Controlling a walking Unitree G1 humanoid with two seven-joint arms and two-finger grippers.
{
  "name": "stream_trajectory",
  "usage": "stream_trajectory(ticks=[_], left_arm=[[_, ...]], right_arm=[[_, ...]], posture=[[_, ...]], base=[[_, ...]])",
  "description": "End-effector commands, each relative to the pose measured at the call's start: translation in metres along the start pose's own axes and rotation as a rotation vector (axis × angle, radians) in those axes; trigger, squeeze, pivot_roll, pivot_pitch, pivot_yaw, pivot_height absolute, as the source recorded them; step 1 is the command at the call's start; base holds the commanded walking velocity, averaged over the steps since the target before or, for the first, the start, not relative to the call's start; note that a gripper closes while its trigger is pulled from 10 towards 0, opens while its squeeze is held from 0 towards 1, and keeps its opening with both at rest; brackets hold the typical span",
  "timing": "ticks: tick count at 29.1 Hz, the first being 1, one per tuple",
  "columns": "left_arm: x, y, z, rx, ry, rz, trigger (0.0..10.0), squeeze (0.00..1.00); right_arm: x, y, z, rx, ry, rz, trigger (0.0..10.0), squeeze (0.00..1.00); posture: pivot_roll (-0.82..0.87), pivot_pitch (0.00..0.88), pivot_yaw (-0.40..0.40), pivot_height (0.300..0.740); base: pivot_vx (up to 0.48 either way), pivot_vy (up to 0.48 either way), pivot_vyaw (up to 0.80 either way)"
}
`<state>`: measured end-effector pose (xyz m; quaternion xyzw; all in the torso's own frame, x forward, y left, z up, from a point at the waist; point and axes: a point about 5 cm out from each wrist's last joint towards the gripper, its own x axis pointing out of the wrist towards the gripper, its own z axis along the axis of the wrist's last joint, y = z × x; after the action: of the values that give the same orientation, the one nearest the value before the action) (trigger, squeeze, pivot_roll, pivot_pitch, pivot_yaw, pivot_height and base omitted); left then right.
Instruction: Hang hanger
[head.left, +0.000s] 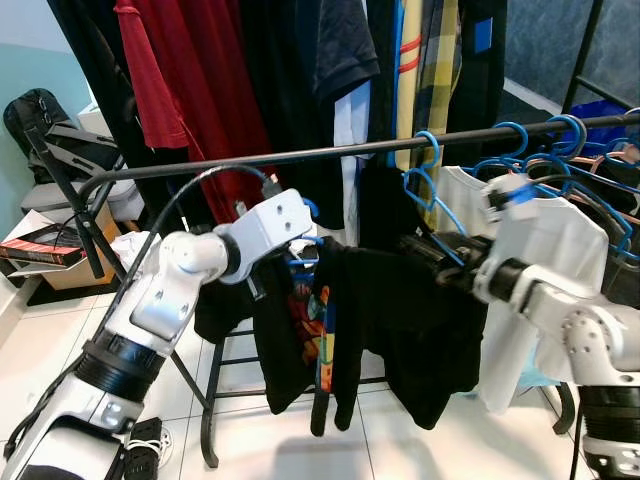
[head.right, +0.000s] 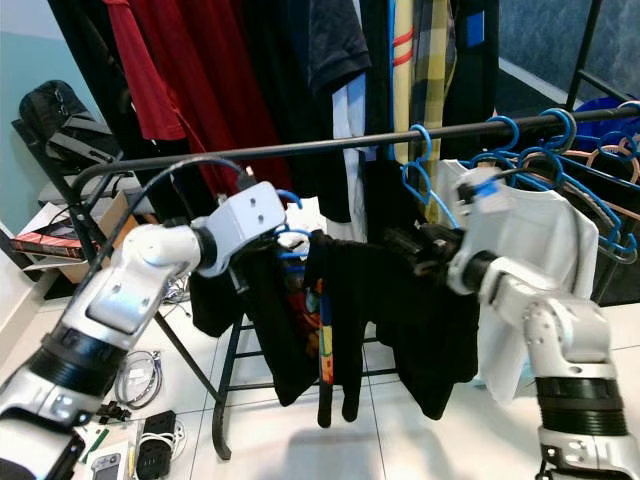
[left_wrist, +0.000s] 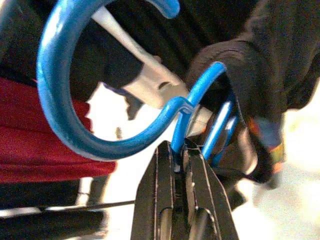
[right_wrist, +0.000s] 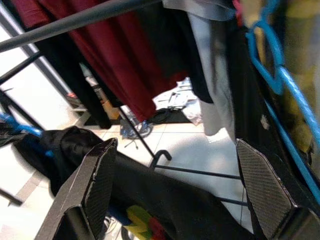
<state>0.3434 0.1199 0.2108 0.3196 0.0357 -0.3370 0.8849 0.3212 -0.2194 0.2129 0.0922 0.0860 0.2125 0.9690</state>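
Hanger: a blue plastic hanger (left_wrist: 100, 120) carrying a black garment (head.left: 380, 320), held below the black rail (head.left: 330, 152) of the clothes rack and not hooked on it; its hook curves up in front of the left wrist camera.
Left gripper: the left gripper (left_wrist: 181, 160) is pinched tight on the hanger's neck, just under the hook (the two black fingers press on either side of the blue stem).
Garment: it droops between the two arms, with a patch of red, yellow and blue print (head.left: 318, 320) on its front.
Right gripper: the right gripper (right_wrist: 175, 185) is spread wide, fingers well apart, at the garment's right shoulder, with dark cloth lying between and below them.
Rail: several more blue hangers (head.left: 530, 150) and a white shirt (head.left: 545, 250) hang toward its right end.
Behind: red (head.left: 175, 70) and dark clothes on a higher level.
Floor: white tiles (head.left: 270, 440).
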Motion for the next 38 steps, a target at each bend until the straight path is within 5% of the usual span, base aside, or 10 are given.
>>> stream_trajectory(ticks=[1,8,22,31,32,34,38], left_arm=[[-0.004,0.001,0.002,-0.091,-0.025,0.044,10.0,0.00],[0.004,0.001,0.007,-0.341,-0.058,0.178,10.0,0.00],[0.010,0.016,0.023,-0.418,-0.058,0.348,10.0,0.00],[-0.014,0.033,-0.008,-0.445,0.075,0.476,10.0,0.00],[-0.027,0.036,-0.026,-0.468,0.142,0.529,10.0,0.00],[-0.027,0.036,-0.026,-0.468,0.142,0.529,10.0,0.00],[-0.049,0.037,-0.056,-0.477,0.267,0.609,10.0,0.00]], right_arm=[[0.002,-0.002,-0.013,0.048,0.012,-0.022,10.0,0.00],[0.001,-0.006,-0.032,0.109,0.044,-0.072,10.0,0.00],[0.000,-0.007,-0.048,0.130,0.068,-0.095,10.0,0.00],[-0.004,-0.014,-0.063,0.138,0.100,-0.135,10.0,0.00],[-0.005,-0.016,-0.070,0.141,0.121,-0.144,10.0,0.00],[-0.005,-0.016,-0.070,0.141,0.121,-0.144,10.0,0.00],[-0.006,-0.019,-0.081,0.146,0.159,-0.159,10.0,0.00]], posture=[[-0.12,0.000,0.089,0.740],[-0.11,0.000,0.096,0.740],[-0.12,0.000,0.105,0.740],[-0.11,0.000,0.107,0.740],[-0.11,0.000,0.108,0.740],[-0.11,0.000,0.108,0.740],[-0.09,0.000,0.106,0.740]], base=[[0.000,0.000,-0.71],[0.000,0.000,-0.74],[0.000,0.000,-0.76],[0.000,0.000,-0.08],[0.000,0.000,0.00],[0.000,0.000,0.00],[0.000,0.000,0.00]])
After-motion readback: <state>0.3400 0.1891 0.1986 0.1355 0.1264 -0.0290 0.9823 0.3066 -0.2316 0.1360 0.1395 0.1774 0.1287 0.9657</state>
